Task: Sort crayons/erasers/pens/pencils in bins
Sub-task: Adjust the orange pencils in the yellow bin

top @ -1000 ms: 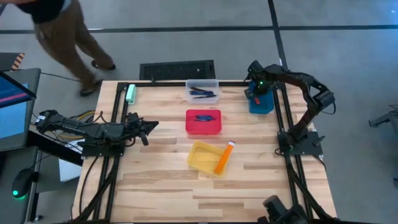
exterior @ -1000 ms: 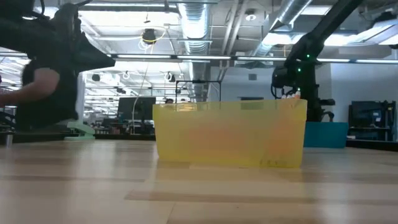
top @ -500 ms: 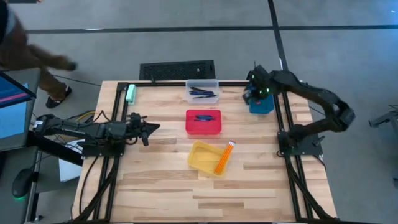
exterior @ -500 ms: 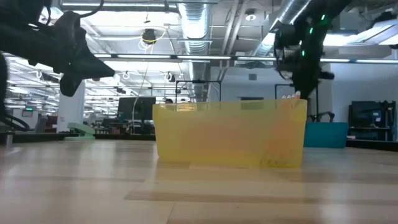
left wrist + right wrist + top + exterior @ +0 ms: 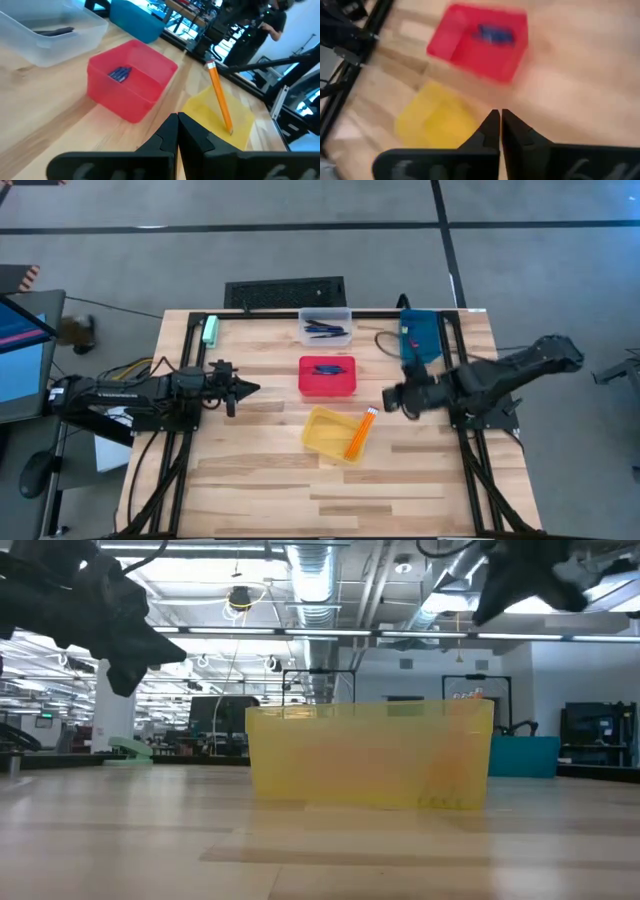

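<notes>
From table height, most of the table is blocked by the yellow bin [image 5: 370,755], whose translucent wall fills the middle of that view; its contents are seen there only as a faint orange smear. In the right wrist view the bins are blurred and little detail can be made out.

From above, the yellow bin is seen nearest the front of the table, turned at an angle, with long orange pencils [image 5: 361,432] lying along its right side, one end of each propped on the rim. Just behind it the red bin [image 5: 327,376] is found, with short blue crayons [image 5: 328,367] inside. Farther back the clear bin [image 5: 326,327] holds slim dark pens [image 5: 324,330]. The blue bin [image 5: 420,336] stands at the far right; whatever it holds cannot be made out.

The right gripper [image 5: 388,399] is moving above the bare wood between the red bin and the table's right edge, its fingers pressed together on nothing. The left gripper [image 5: 252,389] is held at the left side, fingers closed and empty. A pale green block [image 5: 210,331] lies at the far left corner.
</notes>
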